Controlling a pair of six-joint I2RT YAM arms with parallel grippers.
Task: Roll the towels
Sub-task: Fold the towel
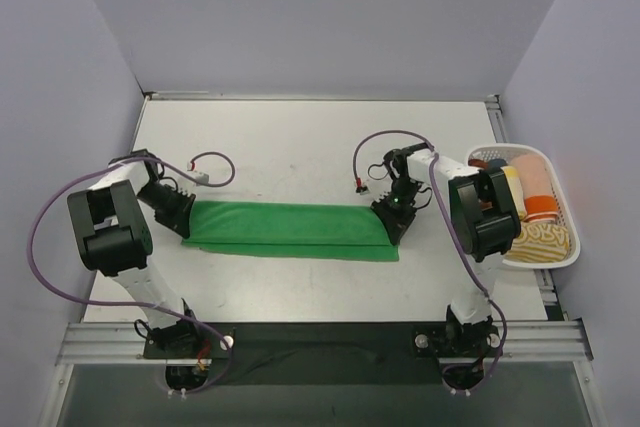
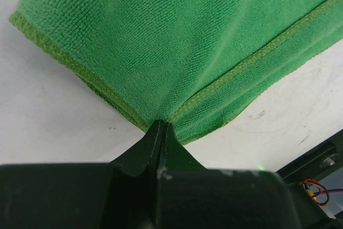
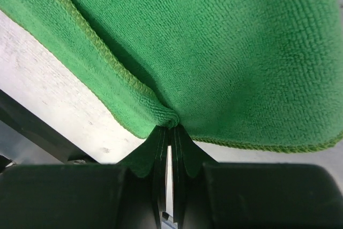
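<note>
A bright green towel [image 1: 290, 229] lies folded into a long strip across the middle of the table. My left gripper [image 1: 183, 222] is shut on its left end, and in the left wrist view the fingertips [image 2: 162, 126] pinch the stitched hem of the green towel [image 2: 177, 41]. My right gripper [image 1: 393, 221] is shut on the right end; in the right wrist view its tips [image 3: 170, 128] pinch a bunched fold of the towel [image 3: 214, 52]. A pale yellow towel [image 1: 515, 187] lies rolled in the basket.
A white slatted basket [image 1: 556, 259] stands at the table's right edge with several rolled towels, one orange [image 1: 535, 187] and one patterned [image 1: 541, 241]. Grey walls enclose the table on three sides. Purple cables loop from both arms.
</note>
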